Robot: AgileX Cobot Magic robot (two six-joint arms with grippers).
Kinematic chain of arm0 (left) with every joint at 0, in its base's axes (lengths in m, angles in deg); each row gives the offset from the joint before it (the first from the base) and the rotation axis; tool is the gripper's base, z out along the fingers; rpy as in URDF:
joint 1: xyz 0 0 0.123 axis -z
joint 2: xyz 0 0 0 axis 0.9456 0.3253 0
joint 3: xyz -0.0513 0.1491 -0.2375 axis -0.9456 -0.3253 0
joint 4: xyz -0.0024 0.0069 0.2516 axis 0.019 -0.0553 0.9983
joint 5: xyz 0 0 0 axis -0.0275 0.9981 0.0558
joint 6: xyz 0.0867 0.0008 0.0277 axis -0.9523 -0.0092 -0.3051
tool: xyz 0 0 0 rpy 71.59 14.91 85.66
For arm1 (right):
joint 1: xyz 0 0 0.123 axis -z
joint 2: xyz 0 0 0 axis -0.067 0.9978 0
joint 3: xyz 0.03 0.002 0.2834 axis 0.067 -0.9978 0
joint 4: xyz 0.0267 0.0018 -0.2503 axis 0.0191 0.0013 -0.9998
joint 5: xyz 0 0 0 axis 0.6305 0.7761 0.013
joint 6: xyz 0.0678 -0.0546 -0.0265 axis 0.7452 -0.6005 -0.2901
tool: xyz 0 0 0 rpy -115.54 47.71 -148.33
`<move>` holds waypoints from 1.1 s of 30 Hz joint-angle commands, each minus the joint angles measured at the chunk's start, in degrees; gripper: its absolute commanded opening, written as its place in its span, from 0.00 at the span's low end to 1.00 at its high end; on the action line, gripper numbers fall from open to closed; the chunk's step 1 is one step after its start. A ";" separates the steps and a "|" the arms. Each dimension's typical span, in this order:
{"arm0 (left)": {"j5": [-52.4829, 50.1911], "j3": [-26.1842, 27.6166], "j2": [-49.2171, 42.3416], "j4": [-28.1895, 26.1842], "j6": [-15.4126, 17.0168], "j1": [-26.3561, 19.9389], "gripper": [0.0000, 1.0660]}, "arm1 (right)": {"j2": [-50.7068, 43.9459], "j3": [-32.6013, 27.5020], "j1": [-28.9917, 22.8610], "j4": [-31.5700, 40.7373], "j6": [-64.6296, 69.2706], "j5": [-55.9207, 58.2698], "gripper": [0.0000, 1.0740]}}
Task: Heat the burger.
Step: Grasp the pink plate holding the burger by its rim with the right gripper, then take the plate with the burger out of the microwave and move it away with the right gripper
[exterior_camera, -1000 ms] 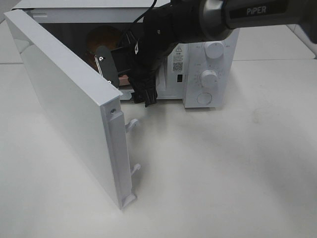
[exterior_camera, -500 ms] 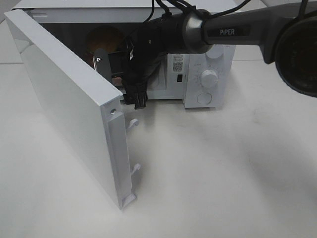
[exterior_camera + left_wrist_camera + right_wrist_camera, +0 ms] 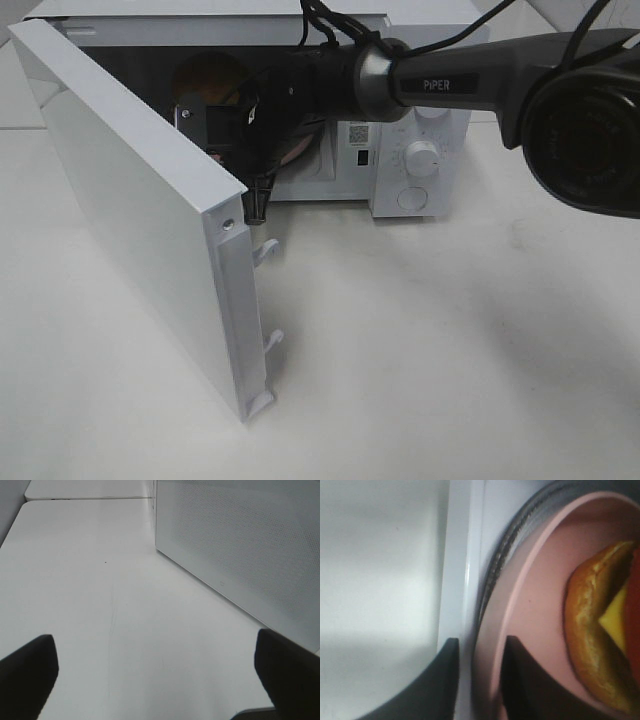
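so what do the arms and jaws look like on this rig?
The right arm is a dark grey tube with a silver collar and white PiPER lettering; loose black cables run over its black wrist section. The right gripper has matte black fingers. The left gripper shows only two matte black fingers; its arm is out of view.

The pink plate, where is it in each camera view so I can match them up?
Exterior high: only a sliver of the pink plate shows, inside the open microwave, behind the right arm.
Left wrist: not in view; only the table and the microwave's door.
Right wrist: the plate fills the frame's right, the burger on it, the right gripper's fingers astride its rim.
Shared landmark: the white microwave.
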 commanded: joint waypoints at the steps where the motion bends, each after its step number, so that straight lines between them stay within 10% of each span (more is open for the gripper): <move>1: -0.69 -0.17 -0.34 -0.11 0.29 -0.23 0.94 | 0.23 0.63 0.23 1.95 -0.29 -3.38 0.00; 22: -0.69 -0.17 -0.34 -0.17 0.29 -0.23 0.94 | -3.95 0.52 0.00 1.78 -5.33 1.60 0.00; 33: -0.69 -0.17 -0.34 -0.17 0.29 -0.23 0.94 | -10.60 -11.69 0.00 2.01 -15.70 -6.02 0.00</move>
